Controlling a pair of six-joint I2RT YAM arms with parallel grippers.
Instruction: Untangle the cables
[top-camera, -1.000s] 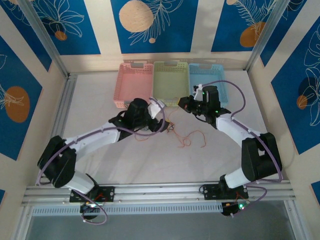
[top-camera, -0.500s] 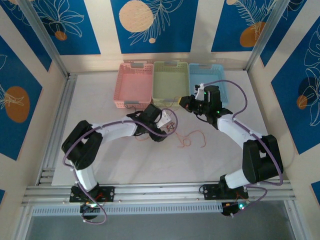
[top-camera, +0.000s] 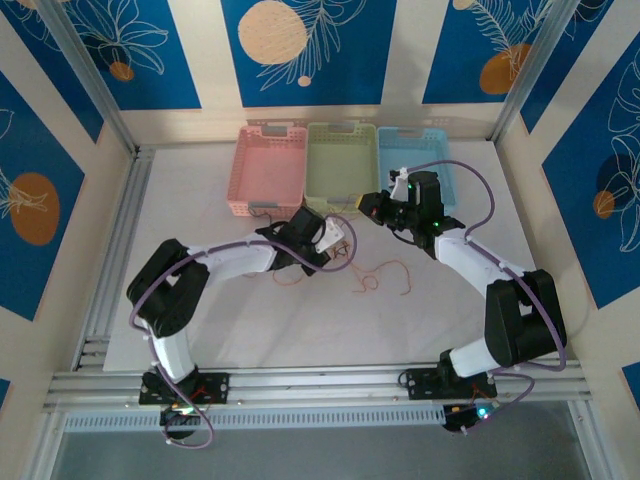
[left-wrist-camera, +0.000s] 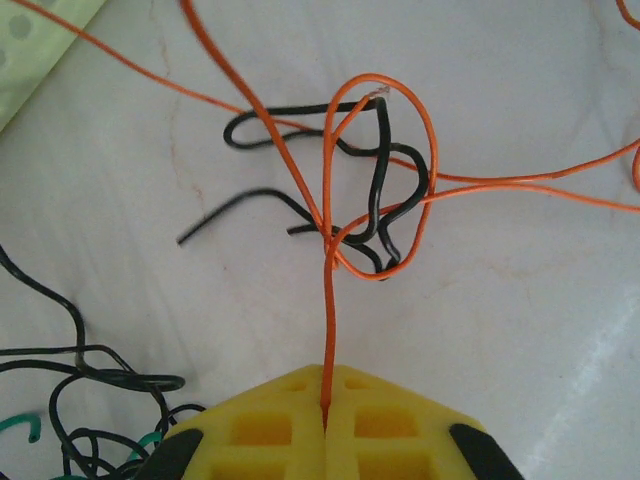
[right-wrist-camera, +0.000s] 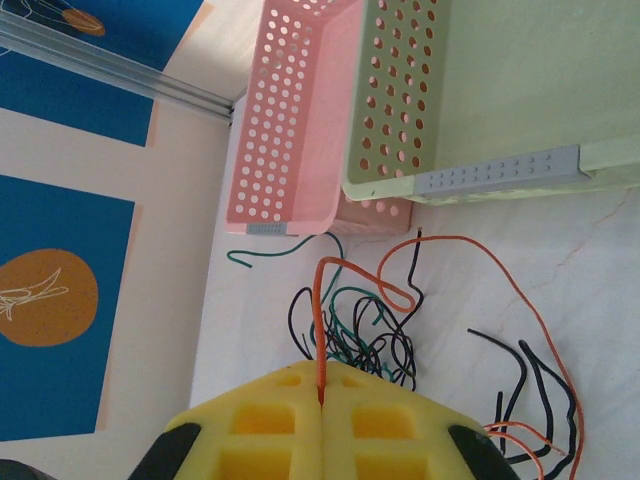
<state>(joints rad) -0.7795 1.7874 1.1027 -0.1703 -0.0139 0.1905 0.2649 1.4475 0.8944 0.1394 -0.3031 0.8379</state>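
Note:
The cables lie as a loose tangle on the white table, with orange loops trailing to the right. My left gripper is over the tangle. In the left wrist view its yellow jaws are shut on an orange cable that runs up into a loop wound through a black cable. My right gripper hangs in front of the green basket. Its jaws are shut on another orange strand, above a black and dark green clump.
Three baskets stand in a row at the back: pink, green and blue. In the right wrist view the pink basket and green basket are close ahead. More black and green wire lies left of my left gripper.
The left arm lowered to the tangle and its jaws closed on the orange cable. The right gripper stayed in place, still shut on its orange strand.

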